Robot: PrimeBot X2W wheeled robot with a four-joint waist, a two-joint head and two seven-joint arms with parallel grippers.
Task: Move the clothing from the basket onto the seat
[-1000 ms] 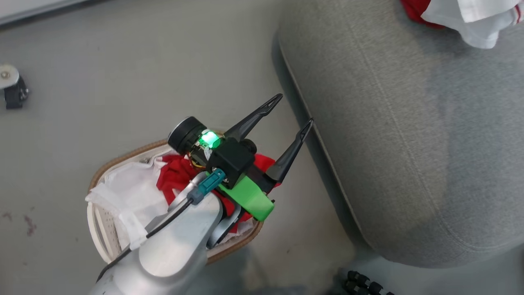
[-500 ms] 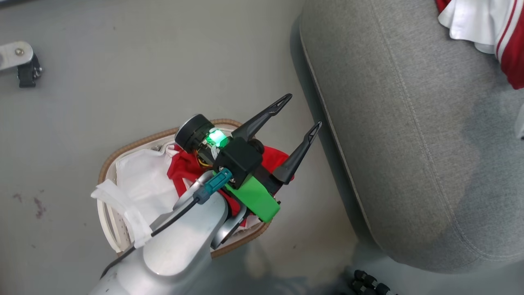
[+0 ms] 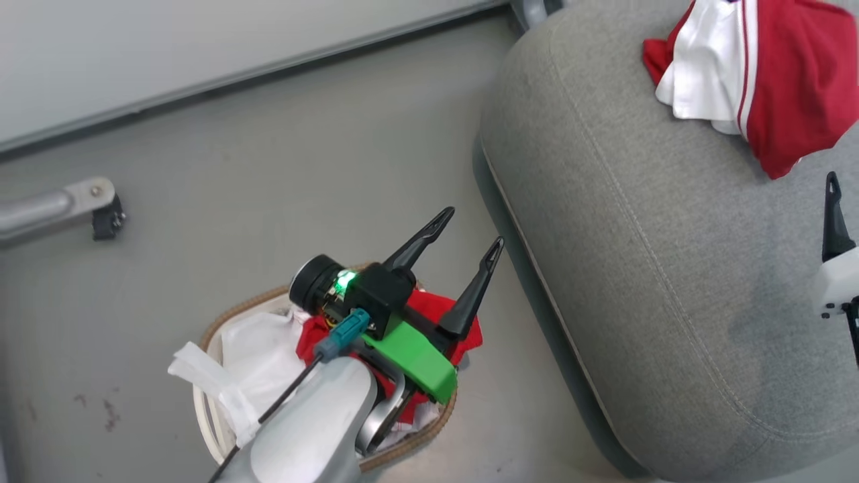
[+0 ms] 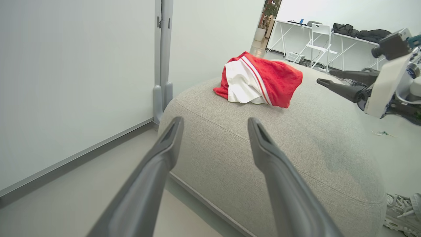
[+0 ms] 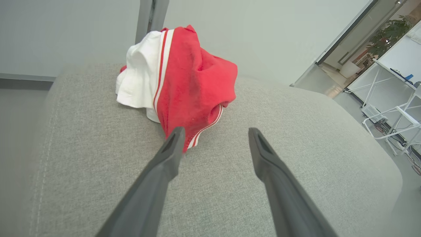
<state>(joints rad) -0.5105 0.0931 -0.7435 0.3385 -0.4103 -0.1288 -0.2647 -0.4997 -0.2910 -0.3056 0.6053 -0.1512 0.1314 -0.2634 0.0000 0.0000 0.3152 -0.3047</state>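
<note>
The white basket [image 3: 235, 315] with a brown rim stands on the floor at the lower left, beside the couch. Red clothing [image 3: 470, 335] lies in it next to the white liner [image 3: 258, 349], partly hidden by my left arm. My left gripper [image 3: 472, 228] hovers open above the basket, fingers toward the grey couch [image 3: 637, 268]; its jaws hold nothing. A red and white striped garment [image 3: 758, 80] lies bunched on the couch top. My right gripper [image 5: 216, 131] stands open just above the seat, close in front of that garment [image 5: 190, 82], with nothing between its fingers.
A pale wall with a baseboard runs behind the couch, with a grey post [image 4: 162, 49] at it. A metal leg with a black caster [image 3: 100, 215] rests on the floor at the left. A shoe [image 4: 401, 210] lies beyond the couch, and white tables and a chair [image 4: 320, 36] stand farther off.
The head camera has swung, so the wall, more of the couch garment and a finger of my right gripper have come into view. My left gripper stays open over the basket.
</note>
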